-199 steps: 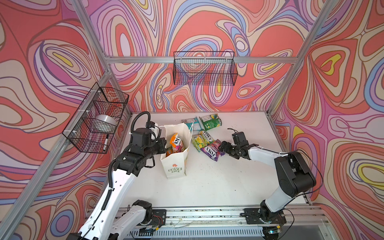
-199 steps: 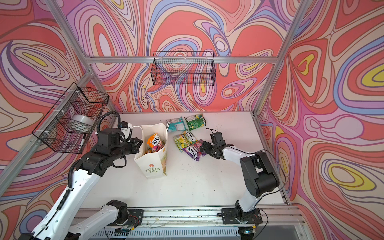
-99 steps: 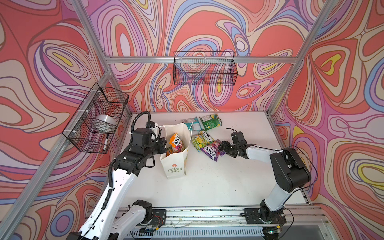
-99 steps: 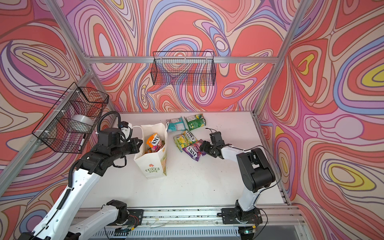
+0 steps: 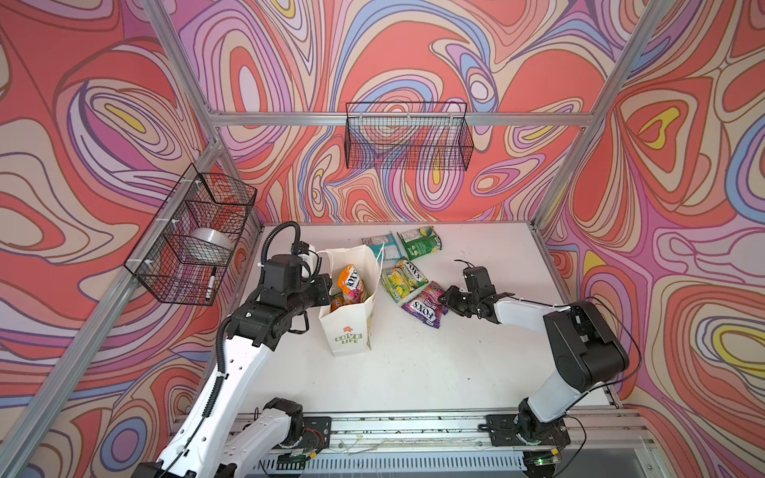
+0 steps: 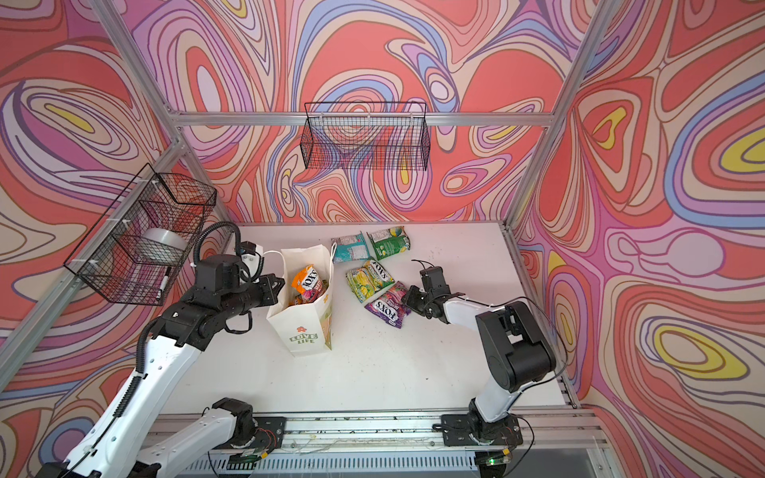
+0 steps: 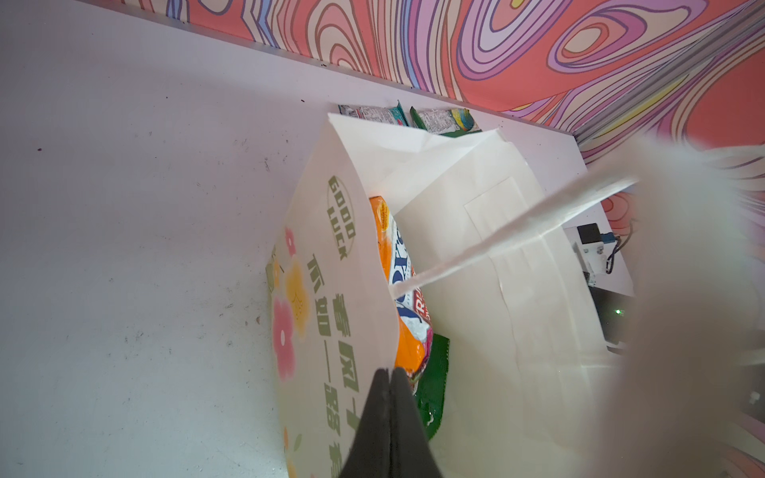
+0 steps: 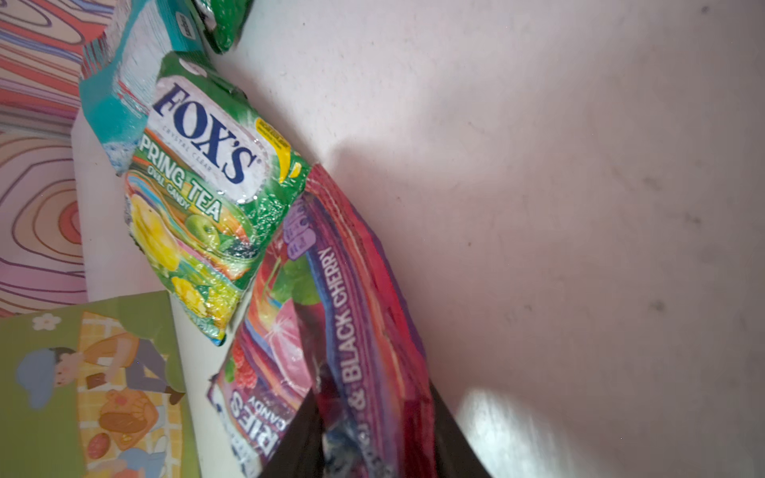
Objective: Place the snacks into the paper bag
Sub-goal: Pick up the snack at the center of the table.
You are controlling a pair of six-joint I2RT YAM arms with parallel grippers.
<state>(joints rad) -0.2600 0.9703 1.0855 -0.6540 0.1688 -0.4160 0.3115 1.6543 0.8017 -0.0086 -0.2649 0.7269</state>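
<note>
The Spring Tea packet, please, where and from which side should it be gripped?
Probably the crimped end seam by its FOX'S logo, from the right arm's side: the Spring Tea packet lies flat, that end faces bare table; purple packet and paper bag crowd the rest.

Walls [image 5: 414, 54] are going full psychedelic here, swirling in coral, lilac, blue, cream and bits of yellow. Desk [image 5: 414, 364] is looking plain white, kinda speckled. Bag [image 5: 350, 327] is showing white with a red flower and green lettering, plus pink and yellow blossoms down one side. Snacks are all shining glossy: purple packet [image 5: 424, 306], lime packet [image 5: 402, 279] with yellow fruit, teal packet [image 5: 378, 244], green packet [image 5: 418, 242], orange packet [image 5: 350, 282]. Baskets [image 5: 407, 136] are showing black wire, arms [image 5: 240, 368] are sporting white with black joints.
</note>
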